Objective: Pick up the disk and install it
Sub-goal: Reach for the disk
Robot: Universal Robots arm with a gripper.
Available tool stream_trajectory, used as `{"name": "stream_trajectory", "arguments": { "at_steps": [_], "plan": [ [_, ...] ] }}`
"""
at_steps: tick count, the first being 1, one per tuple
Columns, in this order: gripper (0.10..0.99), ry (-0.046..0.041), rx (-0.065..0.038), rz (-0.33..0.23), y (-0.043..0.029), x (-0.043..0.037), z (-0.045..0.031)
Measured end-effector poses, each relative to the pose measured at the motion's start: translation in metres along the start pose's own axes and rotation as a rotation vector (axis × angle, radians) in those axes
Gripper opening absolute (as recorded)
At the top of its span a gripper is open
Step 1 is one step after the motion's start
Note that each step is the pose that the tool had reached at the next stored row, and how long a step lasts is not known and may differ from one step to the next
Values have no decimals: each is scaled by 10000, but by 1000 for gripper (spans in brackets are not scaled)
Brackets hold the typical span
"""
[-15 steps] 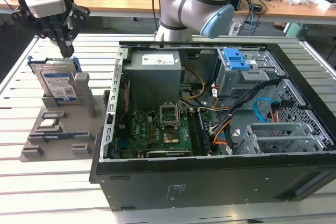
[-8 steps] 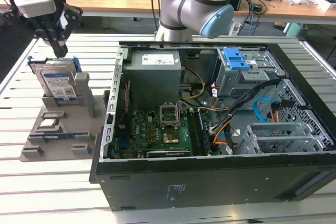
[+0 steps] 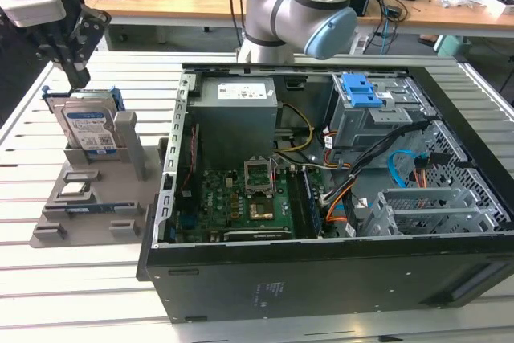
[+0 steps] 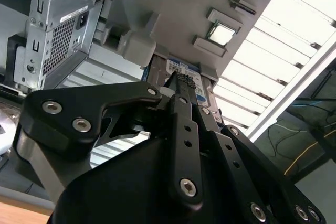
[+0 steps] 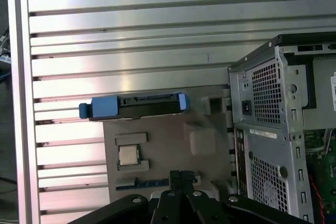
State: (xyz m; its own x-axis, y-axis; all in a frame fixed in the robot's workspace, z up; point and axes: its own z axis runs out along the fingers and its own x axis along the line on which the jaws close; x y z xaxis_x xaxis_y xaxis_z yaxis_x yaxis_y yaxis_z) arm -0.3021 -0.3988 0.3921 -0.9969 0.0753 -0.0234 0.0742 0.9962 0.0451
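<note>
Claw point(image 5: 181, 173), tips together and empty; just above upright disk point(image 3: 87, 128) in grey holder point(image 3: 96, 226)

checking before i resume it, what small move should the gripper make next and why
Probably open the gripper: it looks shut and hangs just above the disk, which stands upright in the grey holder, ungrasped.

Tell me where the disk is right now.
In the exterior view the disk stands on edge in the grey holder at the exterior view's left, beside the open computer case.
</note>
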Motion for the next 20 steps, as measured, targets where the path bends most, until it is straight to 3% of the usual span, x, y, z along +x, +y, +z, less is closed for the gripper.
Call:
{"name": "stream_trajectory", "arguments": {
  "at_steps": [2,7,13,20],
  "plan": [
    [106,1,1,0,-7,99,1],
    [106,1,1,0,-17,258,2],
    [106,1,1,0,-19,379,4],
    [106,0,1,0,-12,580,8]
  ]
}}
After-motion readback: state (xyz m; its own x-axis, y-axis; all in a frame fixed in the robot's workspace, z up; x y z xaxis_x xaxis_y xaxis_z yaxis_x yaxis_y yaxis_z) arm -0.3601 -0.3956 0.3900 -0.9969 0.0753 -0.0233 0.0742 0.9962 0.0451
